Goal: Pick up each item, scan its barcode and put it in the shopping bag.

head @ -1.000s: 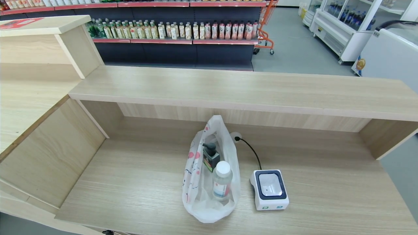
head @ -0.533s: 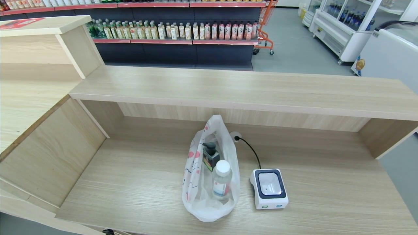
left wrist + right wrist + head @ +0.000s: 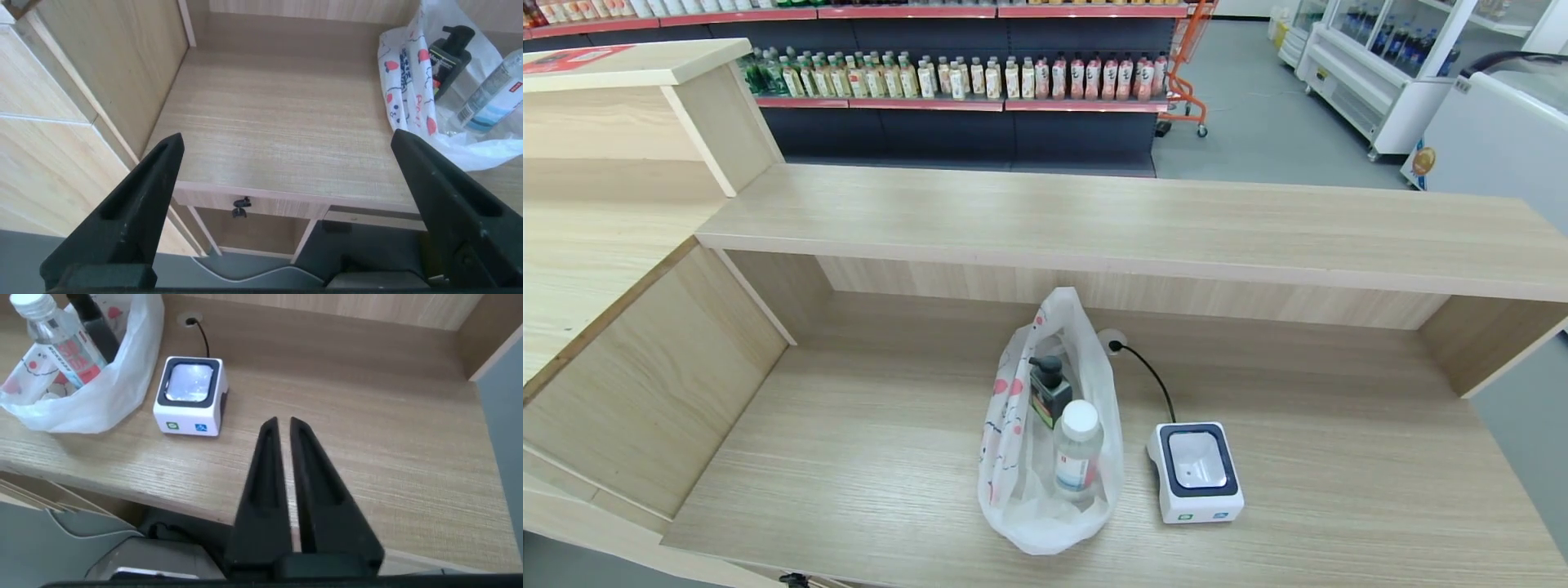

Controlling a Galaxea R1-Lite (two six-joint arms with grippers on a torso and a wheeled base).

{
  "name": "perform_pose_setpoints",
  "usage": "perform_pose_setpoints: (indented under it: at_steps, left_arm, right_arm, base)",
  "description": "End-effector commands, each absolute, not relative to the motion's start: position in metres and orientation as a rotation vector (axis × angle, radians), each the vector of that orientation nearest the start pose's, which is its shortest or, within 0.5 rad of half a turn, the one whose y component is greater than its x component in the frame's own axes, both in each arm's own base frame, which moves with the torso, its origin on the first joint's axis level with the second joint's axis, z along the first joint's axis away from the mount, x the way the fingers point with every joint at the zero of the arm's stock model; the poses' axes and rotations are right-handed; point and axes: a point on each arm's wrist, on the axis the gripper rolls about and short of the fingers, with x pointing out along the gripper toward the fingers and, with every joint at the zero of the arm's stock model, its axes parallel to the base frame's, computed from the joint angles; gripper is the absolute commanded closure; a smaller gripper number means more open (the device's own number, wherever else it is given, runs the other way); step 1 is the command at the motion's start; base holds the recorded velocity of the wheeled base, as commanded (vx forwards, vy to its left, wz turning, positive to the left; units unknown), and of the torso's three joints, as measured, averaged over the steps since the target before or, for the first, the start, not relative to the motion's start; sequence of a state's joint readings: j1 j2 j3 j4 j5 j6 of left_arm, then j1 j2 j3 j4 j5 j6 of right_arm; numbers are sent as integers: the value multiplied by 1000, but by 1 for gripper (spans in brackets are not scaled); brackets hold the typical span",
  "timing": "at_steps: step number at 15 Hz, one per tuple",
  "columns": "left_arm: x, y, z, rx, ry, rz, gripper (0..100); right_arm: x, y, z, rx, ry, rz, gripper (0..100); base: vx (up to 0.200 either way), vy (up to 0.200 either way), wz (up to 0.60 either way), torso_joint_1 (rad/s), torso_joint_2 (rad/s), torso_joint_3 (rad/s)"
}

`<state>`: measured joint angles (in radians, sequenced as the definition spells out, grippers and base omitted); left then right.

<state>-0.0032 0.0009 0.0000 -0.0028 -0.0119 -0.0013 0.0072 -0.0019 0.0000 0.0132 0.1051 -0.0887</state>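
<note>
Left fingers (image 3: 143,204) are spread wide above the tabletop (image 3: 849,457) edge | right fingers (image 3: 265,478) are pressed together, nothing gripped | shopping bag (image 3: 1005,441) is seen mid-tabletop, pump bottle (image 3: 1049,392) and clear bottle (image 3: 1078,449) inside | scanner (image 3: 1196,472) is set just beside | drink shelves (image 3: 947,77) are seen behind

1. A pale wooden counter top (image 3: 270,122) lies below and ahead of the left gripper (image 3: 288,139) and also spreads beneath the right gripper (image 3: 283,422).
2. A small dark lock fitting (image 3: 240,206) sits on the counter's front face, near the left gripper.
3. A wooden side panel (image 3: 645,384) rises beyond the left gripper.
4. A raised ledge (image 3: 1127,229) runs along the counter's far side, well beyond both grippers.
5. Farther off stand store shelves (image 3: 1086,104) lined with drink bottles (image 3: 956,77), an orange cart (image 3: 1188,82) and white coolers (image 3: 1388,73).
</note>
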Motion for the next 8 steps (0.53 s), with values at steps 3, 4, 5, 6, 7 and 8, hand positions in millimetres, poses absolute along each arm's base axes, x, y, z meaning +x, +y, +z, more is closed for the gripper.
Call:
perform_pose_setpoints:
  at_steps: [3,4,5,6,7,8]
  left_arm:
    - [-23,0,76,-2,-3,-15,0]
    - [-23,0,76,-2,-2,-15,0]
    - [-23,0,76,-2,-3,-15,0]
    - [-23,0,76,-2,-2,-15,0]
    - [-23,0,76,-2,-3,-15,0]
    - [-23,0,76,-2,-2,-15,0]
  right_arm:
    - [-23,2,74,-88,9,114,100]
    - [-23,2,74,-88,9,114,100]
    - [-23,2,74,-88,9,114,100]
    - [-23,2,74,-90,9,114,100]
    - [-23,2,74,-88,9,114,100]
    - [-23,2,74,-90,9,114,100]
  base:
    - [0,0,0,0,0,0]
    - [0,0,0,0,0,0]
    - [0,0,0,0,0,0]
    - [0,0,0,0,0,0]
    - [0,0,0,0,0,0]
    - [0,0,0,0,0,0]
